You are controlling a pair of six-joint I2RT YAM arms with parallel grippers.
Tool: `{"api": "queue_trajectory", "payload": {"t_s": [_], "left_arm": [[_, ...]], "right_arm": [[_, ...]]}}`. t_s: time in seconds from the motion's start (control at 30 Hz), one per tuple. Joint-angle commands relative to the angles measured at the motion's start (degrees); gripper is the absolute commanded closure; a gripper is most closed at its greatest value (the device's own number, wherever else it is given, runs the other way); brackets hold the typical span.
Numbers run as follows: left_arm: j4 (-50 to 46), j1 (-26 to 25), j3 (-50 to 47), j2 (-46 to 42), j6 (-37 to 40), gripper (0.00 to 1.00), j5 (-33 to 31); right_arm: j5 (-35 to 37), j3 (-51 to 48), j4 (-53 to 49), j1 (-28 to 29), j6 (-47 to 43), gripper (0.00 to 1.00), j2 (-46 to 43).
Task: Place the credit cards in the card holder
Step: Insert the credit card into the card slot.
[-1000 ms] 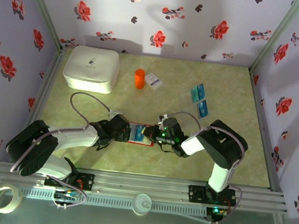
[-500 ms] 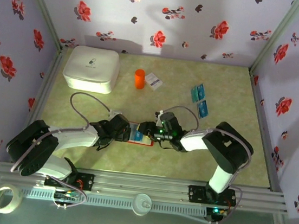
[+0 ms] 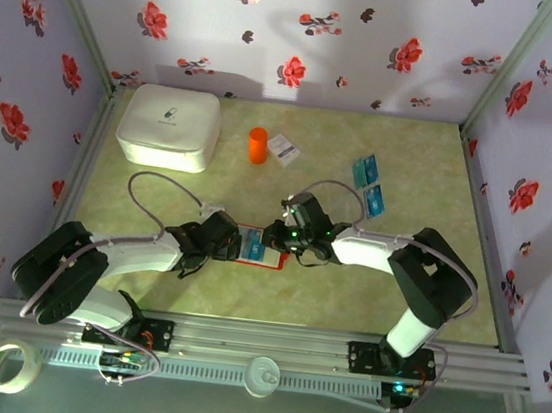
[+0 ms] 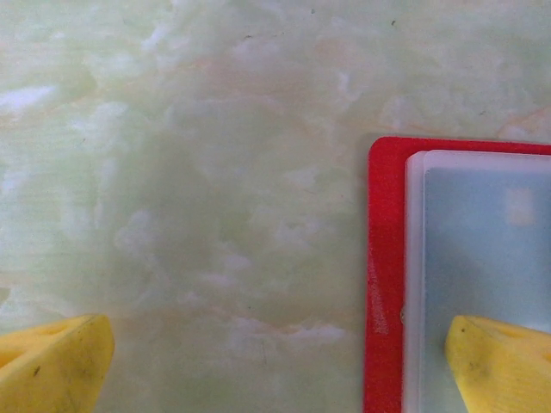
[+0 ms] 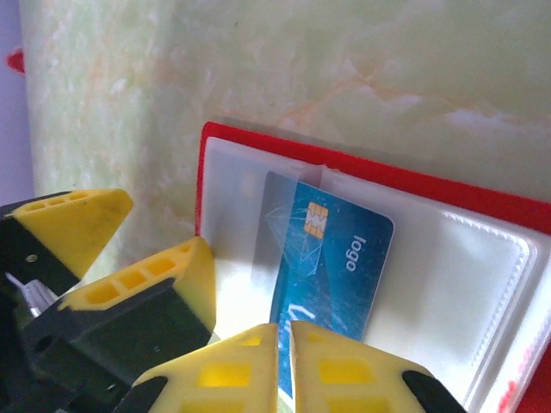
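- Left gripper point(image 4: 275, 366) is spread wide. One fingertip point(image 4: 499, 361) bears on the open red card holder point(image 4: 385, 284), apparently pinning it flat.
- Right gripper point(image 5: 284, 348) is pressed together at the blue credit card point(image 5: 331, 258), which sits half inside a clear pocket — likely to nudge it deeper.
- More teal credit cards point(image 3: 365, 170) lie well apart — still to load.

table point(image 4: 215, 172): smooth marbled stone look, slight sheen | wallet point(image 5: 387, 178): matt cover, frosted plastic pockets | card point(image 5: 331, 258): glossy plastic

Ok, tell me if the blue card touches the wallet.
Touching. Right wrist view: the card lies on the wallet, its left edge under a clear pocket.
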Motion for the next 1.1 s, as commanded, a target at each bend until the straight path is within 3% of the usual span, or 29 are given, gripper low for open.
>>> {"api": "queue_trajectory", "payload": {"t_s": [0.0,0.5,0.87,1.07], "left_arm": [[-2.8,-0.1,-1.9,0.5,-0.3,0.0,-1.4],[-5.9,0.5,0.1,-3.8,-0.2,0.0,-1.8],[-7.0,1.1,-0.5,-2.5,-2.1,0.0,-1.6],[-6.0,1.0,-1.6,-1.7,-2.9,0.0,-1.4]], "right_arm": [[1.4,1.6,-2.8,0.5,-1.5,0.89,2.6],[1.2,10.5,-5.5,4.7,-1.5,0.95,11.2],[3.9,8.6,-8.8,4.7,-2.4,0.91,3.5],[4.4,7.3,-8.7,5.0,-2.3,0.93,3.6]]}}
